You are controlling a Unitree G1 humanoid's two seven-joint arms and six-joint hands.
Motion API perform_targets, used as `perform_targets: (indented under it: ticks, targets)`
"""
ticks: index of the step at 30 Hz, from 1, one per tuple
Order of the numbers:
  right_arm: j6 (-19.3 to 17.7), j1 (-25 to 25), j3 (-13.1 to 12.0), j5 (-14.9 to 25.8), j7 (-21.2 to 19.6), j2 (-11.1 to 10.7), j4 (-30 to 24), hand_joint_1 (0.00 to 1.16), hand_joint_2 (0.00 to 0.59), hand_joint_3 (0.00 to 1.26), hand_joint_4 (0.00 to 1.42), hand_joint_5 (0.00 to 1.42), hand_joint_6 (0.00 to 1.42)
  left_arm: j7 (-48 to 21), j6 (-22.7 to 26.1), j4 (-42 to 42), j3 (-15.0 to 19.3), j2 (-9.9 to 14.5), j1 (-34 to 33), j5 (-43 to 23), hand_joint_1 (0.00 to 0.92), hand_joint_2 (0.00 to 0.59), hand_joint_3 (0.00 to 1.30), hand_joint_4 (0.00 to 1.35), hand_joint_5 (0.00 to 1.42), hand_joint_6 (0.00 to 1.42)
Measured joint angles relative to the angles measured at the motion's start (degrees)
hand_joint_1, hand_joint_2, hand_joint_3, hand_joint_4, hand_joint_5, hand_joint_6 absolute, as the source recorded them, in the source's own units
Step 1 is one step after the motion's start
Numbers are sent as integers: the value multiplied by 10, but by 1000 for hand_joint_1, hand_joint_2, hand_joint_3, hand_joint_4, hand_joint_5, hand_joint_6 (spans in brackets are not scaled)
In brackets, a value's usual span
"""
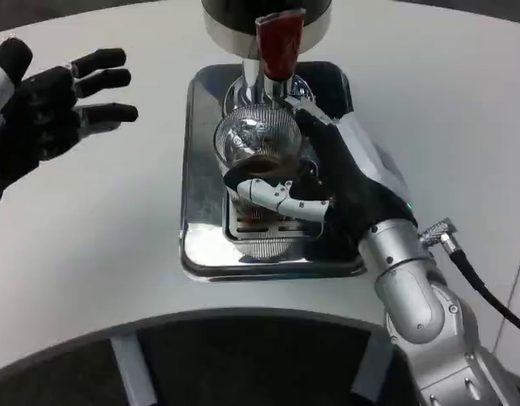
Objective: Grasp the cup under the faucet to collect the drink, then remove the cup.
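A clear ribbed glass cup (255, 139) is held above the metal drip tray (200, 245), right under the dispenser's faucet with its red tap handle (281, 42). Dark drink shows in the bottom of the cup. My right hand (323, 190) wraps around the cup from the right, thumb across its near side and fingers behind it. My left hand (52, 110) hovers over the table at the far left, fingers spread, holding nothing.
The dispenser's round chrome body (234, 21) rises at the back of the tray. A black cable (488, 296) runs off my right forearm at the lower right. Bare white table surrounds the tray; its curved front edge runs across the bottom.
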Motion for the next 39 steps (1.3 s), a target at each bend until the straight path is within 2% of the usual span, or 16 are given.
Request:
perform_targets:
  ticks: [7,18,25,29,39]
  targets:
    - [1,6,5,-6,-10,2,-4,665,230,355,200,199,54,14,-1,-1,14,11,38,0,0,104,116,76,196,71]
    - [13,9,8,-19,-20,8,-9,692,226,463,309,315,134,24,-1,-12,27,11,72,0,0,110,118,81,197,71]
    - [23,12,12,-33,-36,11,-13,716,231,521,439,414,378,25,-2,-21,31,11,92,0,0,111,125,83,197,71]
    - [30,15,15,-44,-43,13,-16,743,239,562,530,549,605,27,-2,-31,32,11,104,0,0,113,126,83,197,71]
    - [39,25,17,-65,-49,14,-28,779,257,610,661,741,899,31,-3,-53,32,11,119,0,0,116,127,84,206,71]
